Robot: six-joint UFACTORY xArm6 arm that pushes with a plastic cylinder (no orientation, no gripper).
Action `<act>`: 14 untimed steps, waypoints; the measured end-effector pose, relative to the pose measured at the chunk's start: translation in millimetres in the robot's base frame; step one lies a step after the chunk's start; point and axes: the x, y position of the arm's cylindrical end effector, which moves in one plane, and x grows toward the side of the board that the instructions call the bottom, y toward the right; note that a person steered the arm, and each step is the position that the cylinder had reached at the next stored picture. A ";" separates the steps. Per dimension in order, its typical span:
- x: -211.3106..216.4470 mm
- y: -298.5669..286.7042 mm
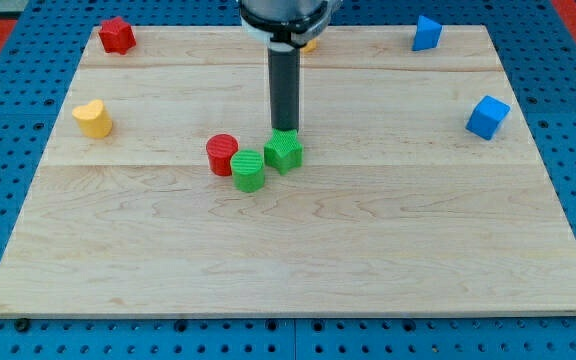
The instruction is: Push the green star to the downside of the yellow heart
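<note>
The green star point(284, 151) lies near the board's middle. My tip point(285, 130) stands right at the star's top edge, touching or nearly touching it. A green cylinder point(249, 170) sits against the star's lower left, and a red cylinder point(222, 154) sits against the green cylinder's upper left. The yellow heart point(93, 118) lies far off at the view's left, a little higher than the star.
A red block point(117, 35) lies at the top left corner. A blue block point(426, 33) lies at the top right and a blue cube point(487, 117) at the right. A yellow-orange block point(309, 44) peeks out behind the arm at the top. The wooden board point(298, 250) sits on a blue pegboard.
</note>
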 end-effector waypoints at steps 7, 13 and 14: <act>113.6 10.3; 188.4 -13.9; 186.3 -31.8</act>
